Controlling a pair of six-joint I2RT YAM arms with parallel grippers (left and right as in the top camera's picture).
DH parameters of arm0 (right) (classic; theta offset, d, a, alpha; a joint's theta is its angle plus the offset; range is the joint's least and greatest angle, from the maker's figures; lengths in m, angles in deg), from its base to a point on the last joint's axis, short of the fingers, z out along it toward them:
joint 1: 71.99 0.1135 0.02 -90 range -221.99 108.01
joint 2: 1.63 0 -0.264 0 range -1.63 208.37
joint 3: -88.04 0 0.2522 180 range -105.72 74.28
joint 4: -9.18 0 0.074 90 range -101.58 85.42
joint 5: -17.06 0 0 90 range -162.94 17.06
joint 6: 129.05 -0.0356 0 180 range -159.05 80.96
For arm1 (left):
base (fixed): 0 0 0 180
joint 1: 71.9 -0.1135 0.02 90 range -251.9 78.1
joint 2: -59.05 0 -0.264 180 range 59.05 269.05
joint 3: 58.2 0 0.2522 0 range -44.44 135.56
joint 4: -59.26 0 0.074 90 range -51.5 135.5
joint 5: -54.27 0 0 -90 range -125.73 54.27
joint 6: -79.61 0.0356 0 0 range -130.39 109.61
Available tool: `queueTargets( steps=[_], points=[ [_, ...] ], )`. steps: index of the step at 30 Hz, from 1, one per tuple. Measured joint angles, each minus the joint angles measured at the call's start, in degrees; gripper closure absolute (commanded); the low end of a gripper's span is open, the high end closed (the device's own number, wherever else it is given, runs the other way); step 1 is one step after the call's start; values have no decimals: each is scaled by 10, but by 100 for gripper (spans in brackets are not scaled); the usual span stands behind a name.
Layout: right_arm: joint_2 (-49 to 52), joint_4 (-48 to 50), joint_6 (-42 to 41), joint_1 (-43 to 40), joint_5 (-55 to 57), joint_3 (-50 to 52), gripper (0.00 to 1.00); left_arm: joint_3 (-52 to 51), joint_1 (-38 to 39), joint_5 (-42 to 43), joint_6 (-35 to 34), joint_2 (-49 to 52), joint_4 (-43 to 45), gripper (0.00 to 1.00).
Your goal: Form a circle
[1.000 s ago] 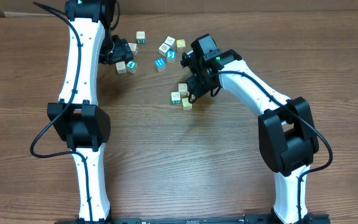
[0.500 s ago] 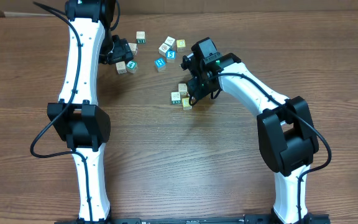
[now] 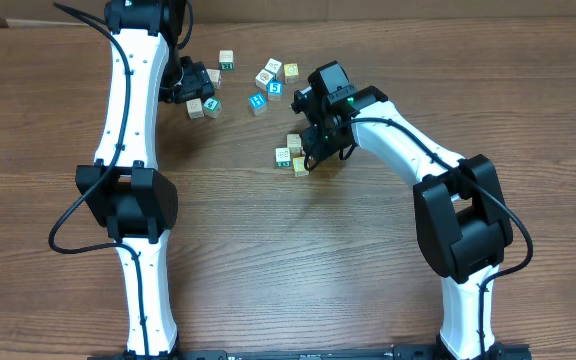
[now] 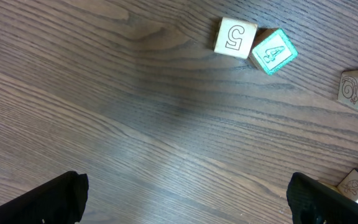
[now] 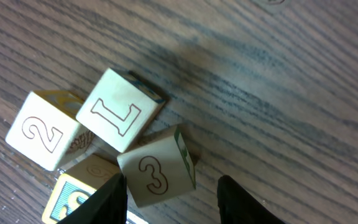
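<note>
Saw the right gripper (image 5: pixel 171 198) with its jaws partway apart, not pinching anything. Found the circle (image 3: pixel 290 154), a tight bunch of four small blocks, right at those jaws on the wooden table (image 4: pixel 104 124). Spotted the block with a 3 (image 5: pixel 157 174) in between the two fingers (image 5: pixel 112 196), right up against one of them, with a gap to the other. Noticed the block with a 1 (image 5: pixel 118 117) just past the tips, pressed against the 3 block. Saw the block with a 2 (image 5: pixel 42 132) beside the 1 block, out past the nearer finger, and a yellow block (image 5: pixel 73 198) just outside that same finger. Saw the left gripper (image 4: pixel 188 199) well apart from the circle, with jaws spread very wide and only bare wood between them. Spotted a block with a 5 (image 4: pixel 235 37) and a teal block (image 4: pixel 274 52) touching each other, far ahead of those jaws
</note>
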Motion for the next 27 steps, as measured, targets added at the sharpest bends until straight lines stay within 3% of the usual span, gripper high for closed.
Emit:
queueTargets(
  steps=[27],
  points=[
    [0, -8, -14, 0, 0, 4, 72, 0, 0, 0, 0, 0, 0, 0]
  ],
)
